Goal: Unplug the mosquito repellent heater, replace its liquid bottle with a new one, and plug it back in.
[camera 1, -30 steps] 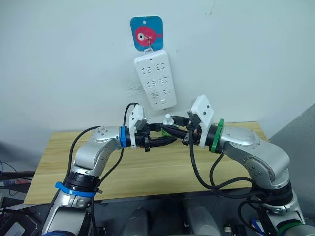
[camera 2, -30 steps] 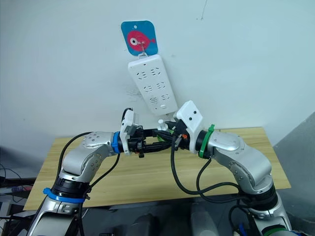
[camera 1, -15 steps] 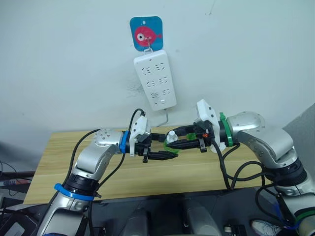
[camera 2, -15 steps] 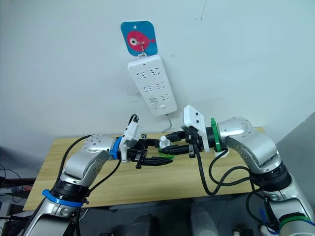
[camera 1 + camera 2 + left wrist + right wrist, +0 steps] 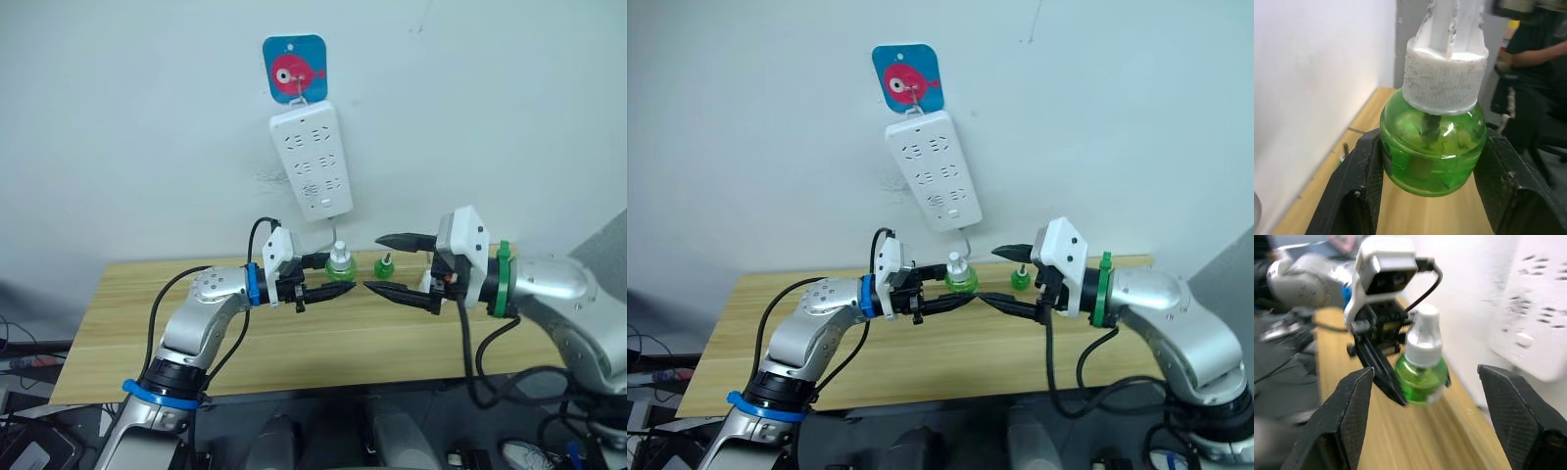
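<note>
The left gripper holds a small green translucent liquid bottle with a white ribbed cap upright above the light wooden desk, its two black fingers pressed against the bottle's opposite sides. The right gripper hangs to the right of the bottle, apart from it, with its fingers spread wide and nothing between them. Between the two grippers, farther back on the desk near the wall, stands a second small green bottle with a dark tip. A long white multi-socket power strip hangs on the wall above, under a blue square hook plate with a red fish picture. The mosquito repellent heater cannot be made out with certainty.
</note>
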Action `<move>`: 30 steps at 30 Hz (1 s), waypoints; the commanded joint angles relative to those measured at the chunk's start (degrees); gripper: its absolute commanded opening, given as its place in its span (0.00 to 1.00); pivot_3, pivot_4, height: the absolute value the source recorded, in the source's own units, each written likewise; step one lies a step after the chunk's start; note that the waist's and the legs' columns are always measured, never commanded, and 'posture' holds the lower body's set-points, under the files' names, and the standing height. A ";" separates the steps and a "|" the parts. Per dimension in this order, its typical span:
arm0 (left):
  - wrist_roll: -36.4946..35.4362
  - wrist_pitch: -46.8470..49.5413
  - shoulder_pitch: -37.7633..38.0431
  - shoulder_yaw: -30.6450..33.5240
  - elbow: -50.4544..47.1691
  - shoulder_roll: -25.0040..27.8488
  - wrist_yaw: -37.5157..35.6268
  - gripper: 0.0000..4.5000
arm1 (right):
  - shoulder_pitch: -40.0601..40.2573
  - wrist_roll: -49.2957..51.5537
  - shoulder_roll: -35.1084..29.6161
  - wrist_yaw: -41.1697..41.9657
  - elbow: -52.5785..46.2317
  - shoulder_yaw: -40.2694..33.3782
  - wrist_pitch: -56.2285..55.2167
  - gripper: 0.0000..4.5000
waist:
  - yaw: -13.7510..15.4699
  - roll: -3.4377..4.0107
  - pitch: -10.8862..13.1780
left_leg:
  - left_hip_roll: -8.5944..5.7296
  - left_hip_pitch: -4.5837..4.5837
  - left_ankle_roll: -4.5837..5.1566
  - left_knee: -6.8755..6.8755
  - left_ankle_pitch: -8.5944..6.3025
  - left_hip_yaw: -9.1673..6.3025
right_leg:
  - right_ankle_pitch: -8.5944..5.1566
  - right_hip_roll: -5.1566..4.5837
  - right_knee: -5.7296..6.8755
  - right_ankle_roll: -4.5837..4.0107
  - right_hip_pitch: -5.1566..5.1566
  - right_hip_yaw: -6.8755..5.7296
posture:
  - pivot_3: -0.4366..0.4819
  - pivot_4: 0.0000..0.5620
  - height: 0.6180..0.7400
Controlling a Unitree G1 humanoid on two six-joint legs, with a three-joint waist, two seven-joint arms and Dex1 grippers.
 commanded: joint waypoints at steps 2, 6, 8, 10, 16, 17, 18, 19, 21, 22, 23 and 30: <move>2.65 -3.21 -1.76 -0.58 0.29 -2.02 2.79 0.50 | 0.62 -6.38 6.51 -13.36 -4.16 4.91 1.15 0.79 | -0.36 0.10 -0.32 | 0.02 0.02 -0.01 0.00 0.00 0.00 | 0.00 0.06 0.01 0.00 0.00 0.02 | 0.28 0.23 1.00; 3.20 -2.87 -1.64 -1.02 -0.65 -3.42 4.05 0.50 | -0.94 -10.54 12.60 -19.33 -1.84 9.81 0.86 0.79 | -0.94 0.10 -0.59 | 0.03 0.01 0.00 -0.03 0.00 -0.04 | 0.00 0.12 -0.01 0.00 0.00 0.04 | 0.27 0.23 1.00; 3.31 -2.73 -1.44 -1.02 -1.18 -3.72 4.31 0.50 | -1.30 -11.26 13.97 -20.13 -0.74 10.78 0.85 0.79 | -0.96 0.10 -0.64 | 0.00 0.00 0.00 -0.03 0.00 -0.04 | 0.00 0.12 -0.02 0.00 0.00 0.04 | 0.28 0.23 1.00; 3.15 -2.28 -1.12 -0.92 -2.10 -4.11 4.91 0.50 | -1.48 -11.42 15.67 -20.91 0.44 11.18 0.78 0.75 | -0.97 0.10 -0.69 | -0.01 0.00 0.00 -0.03 0.00 -0.05 | 0.00 0.12 -0.04 0.00 0.02 0.04 | 0.29 0.22 1.00; 2.32 -1.86 0.85 -0.59 -4.36 -4.29 5.90 0.50 | -1.78 -9.68 16.90 -19.10 1.61 11.00 0.78 0.33 | -1.08 0.10 -0.81 | 0.02 0.01 0.00 -0.04 0.00 -0.09 | 0.00 0.12 -0.03 -0.01 0.02 0.02 | 0.31 0.22 1.00; 2.29 -1.88 0.97 -0.59 -4.43 -4.27 5.93 0.50 | -1.80 -9.53 16.83 -18.78 1.67 10.96 0.82 0.25 | -1.08 0.10 -0.83 | 0.02 0.01 0.00 -0.04 0.00 -0.09 | 0.00 0.12 -0.03 -0.01 0.02 0.02 | 0.32 0.22 1.00; 2.27 -2.01 1.19 -0.59 -4.46 -4.22 5.88 0.50 | -1.84 -8.75 16.82 -17.90 1.67 10.67 0.60 0.24 | -1.08 0.11 -0.86 | 0.02 0.01 0.00 -0.04 0.00 -0.09 | 0.00 0.13 -0.03 -0.01 0.03 0.02 | 0.32 0.22 1.00; 2.02 -2.02 1.37 -0.58 -4.48 -4.04 5.43 0.50 | -2.16 -7.14 16.51 -15.93 1.71 10.24 0.59 0.24 | -1.08 0.11 -0.90 | 0.01 0.01 0.00 -0.04 0.00 -0.10 | 0.00 0.14 -0.03 0.00 0.03 0.02 | 0.32 0.21 1.00; 0.97 -1.43 1.66 -0.20 -4.80 -3.58 4.42 0.50 | -3.10 -4.24 15.06 -11.41 2.28 9.39 0.57 0.24 | -1.08 0.13 -0.93 | 0.00 0.02 0.00 -0.04 0.00 -0.09 | 0.00 0.24 -0.04 0.00 0.04 0.01 | 0.32 0.21 1.00; -0.02 -0.73 1.82 0.05 -5.21 -3.02 3.32 0.50 | -4.04 -2.46 13.33 -7.74 3.22 8.95 0.48 0.24 | -1.08 0.12 -0.93 | 0.00 0.02 0.00 -0.04 0.00 -0.08 | 0.00 0.29 -0.04 0.00 0.04 0.02 | 0.33 0.21 1.00; -0.97 -0.18 2.06 0.04 -5.74 -1.93 1.54 0.50 | -5.52 -0.96 10.95 -2.92 4.95 8.71 -0.02 0.24 | -1.09 0.12 -0.93 | 0.00 0.02 0.00 -0.03 0.00 -0.08 | 0.00 0.33 -0.05 0.00 0.06 0.02 | 0.33 0.21 1.00; -5.65 3.46 3.34 -0.43 -9.99 5.85 -8.92 0.50 | -18.63 -2.69 -1.34 26.96 20.79 15.81 -11.09 0.24 | -1.25 0.13 -0.94 | 0.05 0.16 0.02 -0.06 -0.01 -0.07 | -0.01 0.47 -0.10 -0.01 0.18 -0.01 | 0.38 0.21 1.00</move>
